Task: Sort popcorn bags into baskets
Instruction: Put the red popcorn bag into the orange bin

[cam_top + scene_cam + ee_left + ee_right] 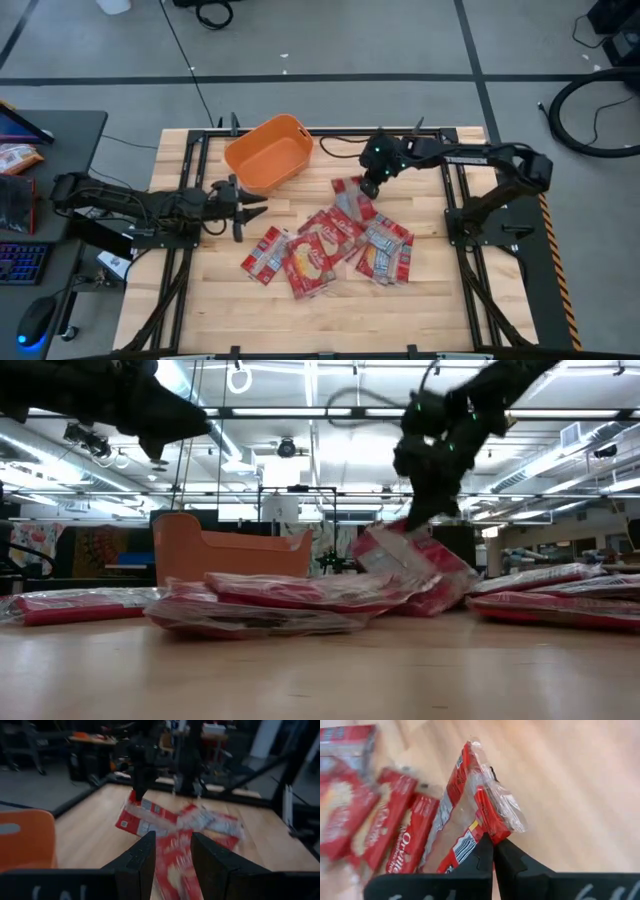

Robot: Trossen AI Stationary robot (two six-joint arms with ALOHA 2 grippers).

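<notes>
Several red popcorn bags (325, 250) lie in an overlapping pile on the wooden table, also in the low view (300, 600). The orange basket (268, 152) stands at the far side, left of centre. My right gripper (368, 188) is over the far right end of the pile, shut on one bag (350, 202). My left gripper (255, 212) hangs open above the table, left of the pile and near the basket's front. It touches nothing. In the left wrist view its fingers (172, 852) point toward the pile. My right gripper pinches one popcorn bag by its crimped end seam (492, 827) between the two fingers. It comes from above, slanting down. That end of the bag (405, 540) is raised and the bag is tilted. Its lower end seems to rest on the pile (440, 585).
A metal frame (190, 160) runs round the table top. Bare wood lies at the near side (330, 320) and right of the pile. A desk with a keyboard and mouse (30, 270) stands beyond the table's left edge.
</notes>
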